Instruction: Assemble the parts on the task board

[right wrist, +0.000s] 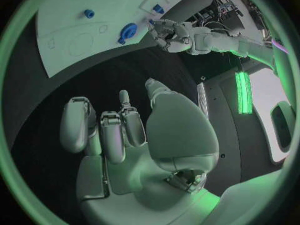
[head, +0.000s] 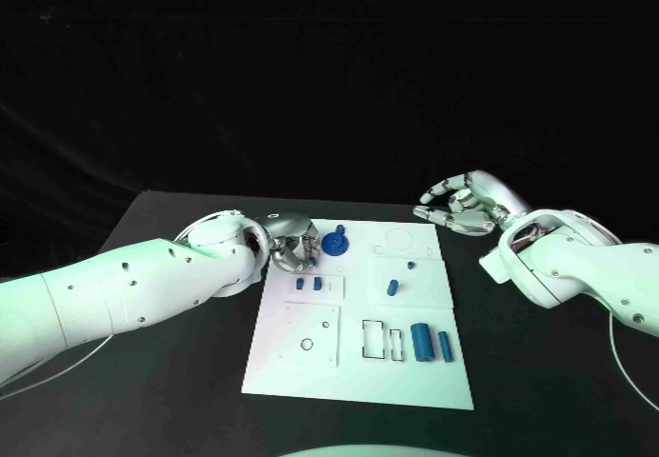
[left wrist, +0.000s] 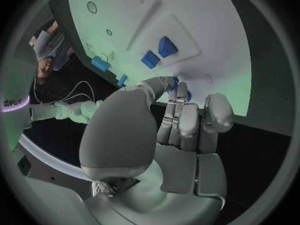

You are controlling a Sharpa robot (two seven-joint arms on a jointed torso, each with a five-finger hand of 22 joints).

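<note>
On a black table (head: pixel 151 381), the white task board (head: pixel 364 381) lies between the robot's two arms, its far edge nearest both hands. The left hand (head: pixel 292 246) hovers at the board's far left corner, fingers curled toward a round blue part (head: pixel 335 246) that sits just beside them; whether the fingertips touch or grip that part cannot be told, though the left wrist view shows the fingers (left wrist: pixel 181 120) bunched together over the board's edge with a sliver of blue at their tips. Two small blue parts (head: pixel 308 283) stand side by side just nearer the robot, another small blue piece (head: pixel 393 286) lies near the board's middle, and two larger blue cylinders (head: pixel 431 343) lie parallel toward the near right. The right hand (head: pixel 460 207) is raised off the board's far right corner, holding nothing, its fingers (right wrist: pixel 109 130) loosely bent and apart above the dark tabletop, well clear of the parts.
</note>
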